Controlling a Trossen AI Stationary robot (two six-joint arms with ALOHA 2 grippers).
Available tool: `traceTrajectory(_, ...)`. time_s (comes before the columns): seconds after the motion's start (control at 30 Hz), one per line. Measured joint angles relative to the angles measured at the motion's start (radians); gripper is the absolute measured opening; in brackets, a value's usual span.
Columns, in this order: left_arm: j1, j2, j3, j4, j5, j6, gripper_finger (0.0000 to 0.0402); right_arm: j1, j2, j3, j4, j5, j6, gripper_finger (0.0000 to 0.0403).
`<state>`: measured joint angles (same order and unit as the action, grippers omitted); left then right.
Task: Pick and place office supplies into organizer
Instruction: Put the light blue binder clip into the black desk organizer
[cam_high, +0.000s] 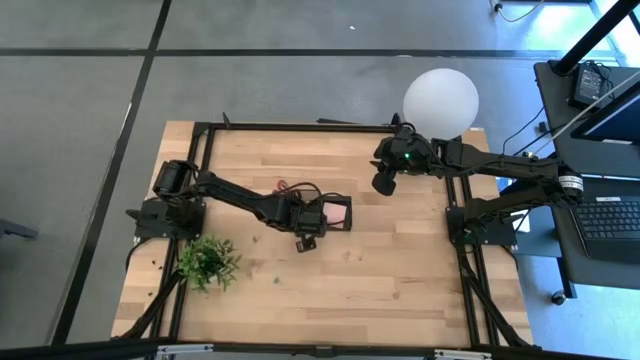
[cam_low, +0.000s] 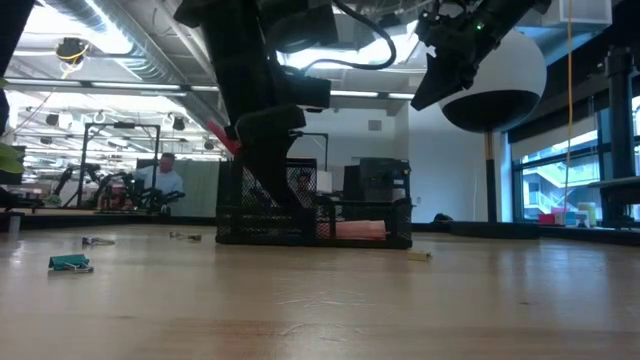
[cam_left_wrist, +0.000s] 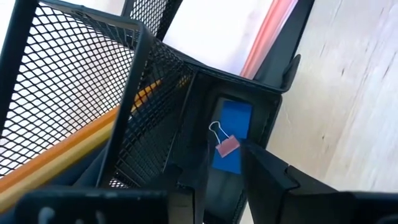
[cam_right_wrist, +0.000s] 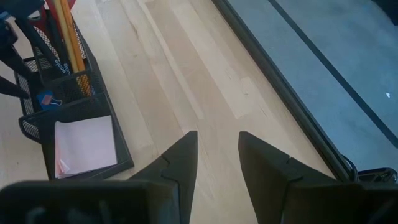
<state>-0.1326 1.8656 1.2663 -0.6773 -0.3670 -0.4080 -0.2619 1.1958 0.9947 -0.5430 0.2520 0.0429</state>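
Teal clip (cam_low: 70, 263) lies on wooden table (cam_low: 400, 310); workshop behind.

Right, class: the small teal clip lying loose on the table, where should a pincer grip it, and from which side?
Take the teal clip across its body, coming straight down from above. It lies flat and low on the table, apart from the other bits, so a level approach would likely scrape the wood.
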Motion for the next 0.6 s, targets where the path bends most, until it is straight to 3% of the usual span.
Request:
traceTrajectory(0.27, -0.007, -0.038, 0.014, -0.004, 0.088, 0.014, 0.0088, 0.0, 0.0, 0.0, -0.001, 0.0, -0.002, 0.0122)
traceTrajectory(0.47, -0.035, -0.072, 0.022, -0.007, 0.272, 0.057, 0.0115, 0.0, 0.0, 0.0, -0.001, 0.0, -0.027, 0.0122)
traceTrajectory(0.6, -0.083, -0.071, 0.023, -0.007, 0.359, 0.193, 0.0138, 0.0, 0.0, 0.0, 0.0, 0.0, -0.029, 0.0122)
